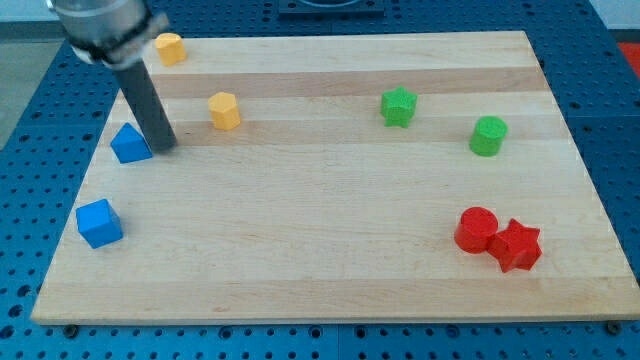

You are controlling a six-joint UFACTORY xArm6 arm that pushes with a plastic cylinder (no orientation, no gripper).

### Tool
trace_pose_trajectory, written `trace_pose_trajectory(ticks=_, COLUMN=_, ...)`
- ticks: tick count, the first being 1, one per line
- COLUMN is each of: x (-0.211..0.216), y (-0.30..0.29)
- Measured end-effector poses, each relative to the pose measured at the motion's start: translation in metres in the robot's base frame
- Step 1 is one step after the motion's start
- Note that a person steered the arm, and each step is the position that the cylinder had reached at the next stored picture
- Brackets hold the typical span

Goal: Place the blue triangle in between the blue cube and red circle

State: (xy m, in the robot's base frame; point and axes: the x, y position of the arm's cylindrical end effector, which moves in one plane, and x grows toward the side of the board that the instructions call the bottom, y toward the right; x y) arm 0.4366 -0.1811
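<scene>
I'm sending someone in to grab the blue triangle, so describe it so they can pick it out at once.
Start at the wooden board and go to its edge at the view's left. Two blue blocks sit there; the blue triangle is the upper one, touching or nearly touching my tip on its right. Unlike the blue cube below it, it comes to a point on top.

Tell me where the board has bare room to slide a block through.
Widest: the middle, between the blue cube and the red circle. Also the bottom edge. Crowded: my tip beside the blue triangle, near the yellow block; red circle touching the red star.
</scene>
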Motion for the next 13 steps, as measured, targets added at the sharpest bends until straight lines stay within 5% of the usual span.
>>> trace_pose_trajectory(ticks=2, x=-0.113, y=0.022)
trace_pose_trajectory(ticks=3, x=-0.074, y=0.007)
trace_pose_trajectory(ticks=4, x=-0.073, y=0.053)
trace_pose_trajectory(ticks=5, x=-0.118, y=0.075)
trace_pose_trajectory(ticks=6, x=-0.185, y=0.004)
trace_pose_trajectory(ticks=9, x=-0.125, y=0.038)
trace_pose_trajectory(ticks=12, x=-0.124, y=-0.09)
trace_pose_trajectory(ticks=13, x=-0.111, y=-0.091)
